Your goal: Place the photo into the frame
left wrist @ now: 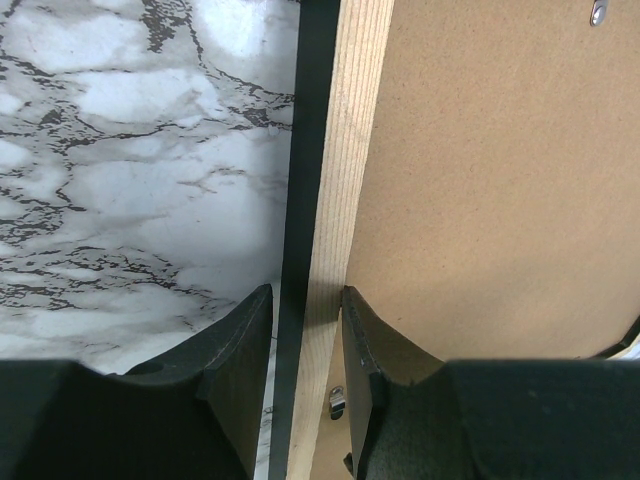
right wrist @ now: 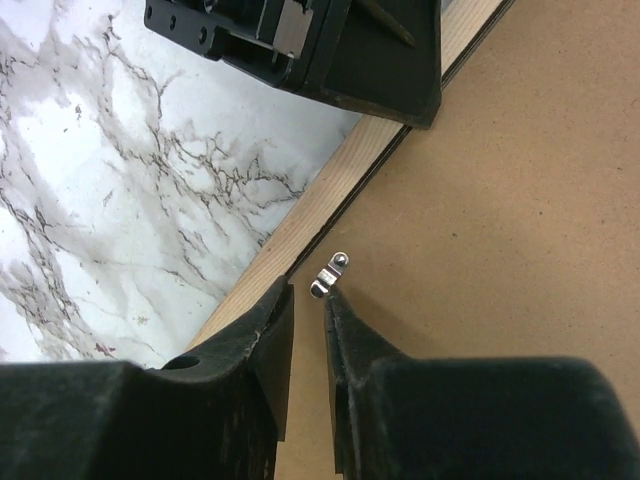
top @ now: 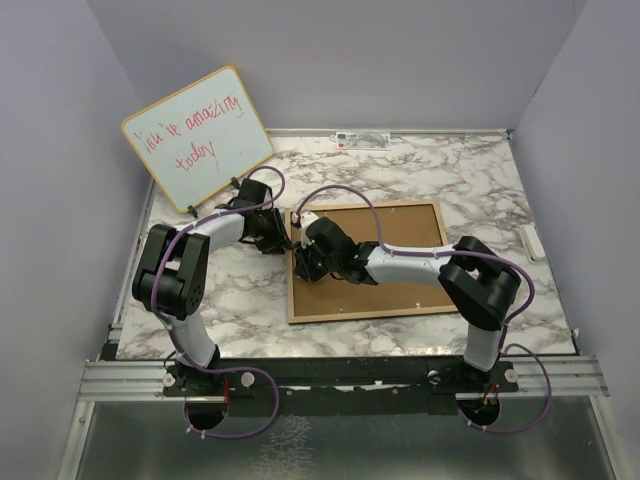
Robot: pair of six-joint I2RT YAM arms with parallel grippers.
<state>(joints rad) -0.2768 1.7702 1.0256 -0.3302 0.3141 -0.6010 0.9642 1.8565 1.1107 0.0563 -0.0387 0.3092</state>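
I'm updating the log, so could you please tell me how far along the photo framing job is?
Done: the frame lies wood face up with the brown backing board seated inside it. In hand: the left hand straddles a rail while the right hand, jaws narrowly apart, sits at a small metal tab. Left: the photo is not in view, so whether it lies under the board cannot be told.

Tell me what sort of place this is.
Probably a robot test booth, not a home: plain walls box in a marble-patterned table, and the left arm and right arm bolt onto a metal rail.
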